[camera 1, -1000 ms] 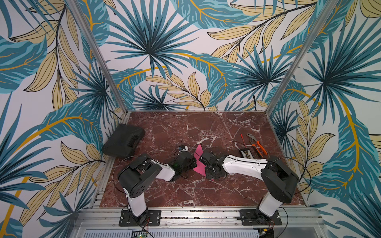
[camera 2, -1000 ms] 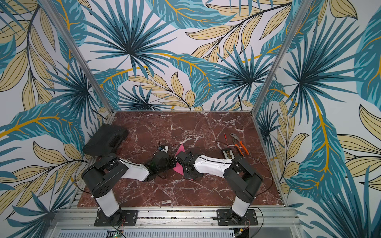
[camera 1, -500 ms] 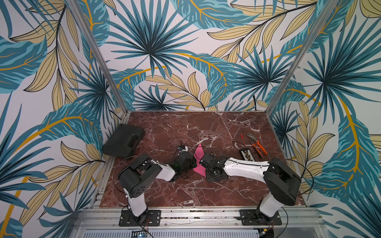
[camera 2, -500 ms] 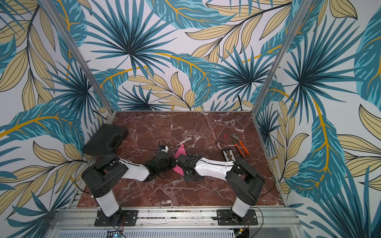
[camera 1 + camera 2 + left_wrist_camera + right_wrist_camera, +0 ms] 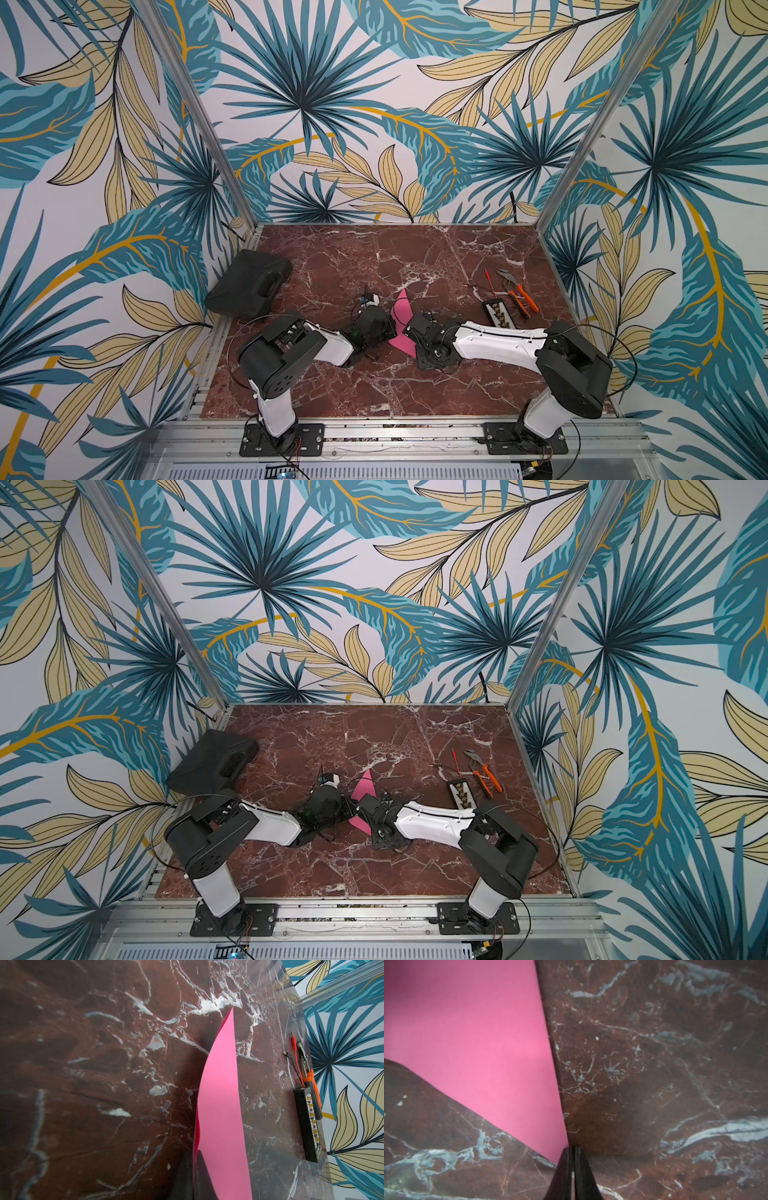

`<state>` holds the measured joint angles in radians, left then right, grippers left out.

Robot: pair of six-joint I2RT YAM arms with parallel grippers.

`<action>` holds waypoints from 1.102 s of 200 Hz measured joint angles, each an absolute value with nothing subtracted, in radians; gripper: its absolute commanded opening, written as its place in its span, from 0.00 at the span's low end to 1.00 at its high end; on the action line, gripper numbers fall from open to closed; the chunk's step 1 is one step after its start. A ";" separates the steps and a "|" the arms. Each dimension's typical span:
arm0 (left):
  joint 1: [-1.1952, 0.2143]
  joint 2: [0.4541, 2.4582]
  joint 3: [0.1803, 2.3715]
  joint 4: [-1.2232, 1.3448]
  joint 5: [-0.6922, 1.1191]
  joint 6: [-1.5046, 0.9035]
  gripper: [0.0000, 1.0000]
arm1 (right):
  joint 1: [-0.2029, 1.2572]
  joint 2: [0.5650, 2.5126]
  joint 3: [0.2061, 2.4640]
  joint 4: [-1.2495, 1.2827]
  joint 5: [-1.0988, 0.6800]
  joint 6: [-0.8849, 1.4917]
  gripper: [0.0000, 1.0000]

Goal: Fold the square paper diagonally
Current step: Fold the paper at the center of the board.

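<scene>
The left jaws clamp the square paper (image 5: 220, 1105) by an edge, the right jaws by a corner; it bows between them.

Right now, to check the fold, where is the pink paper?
In both top views the pink paper stands lifted near the middle, gripped by the left claw and the right claw.

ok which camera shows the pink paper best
Left wrist view: the pink paper runs nearly its whole length, bowed, a second layer showing behind. The right wrist view shows only one corner up close; both top views show it small and partly hidden.
</scene>
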<state>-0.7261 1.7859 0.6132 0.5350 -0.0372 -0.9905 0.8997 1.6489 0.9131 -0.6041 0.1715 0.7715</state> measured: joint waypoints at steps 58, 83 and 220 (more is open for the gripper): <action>-0.726 1.780 0.613 0.524 -0.044 -0.970 0.00 | 0.902 1.631 0.896 -0.608 0.171 0.778 0.09; -0.726 1.777 0.613 0.517 -0.056 -0.964 0.00 | 0.903 1.623 0.892 -0.629 0.172 0.778 0.09; -0.726 1.765 0.613 0.493 -0.067 -0.931 0.00 | 0.875 1.677 1.173 -0.712 0.257 0.632 0.15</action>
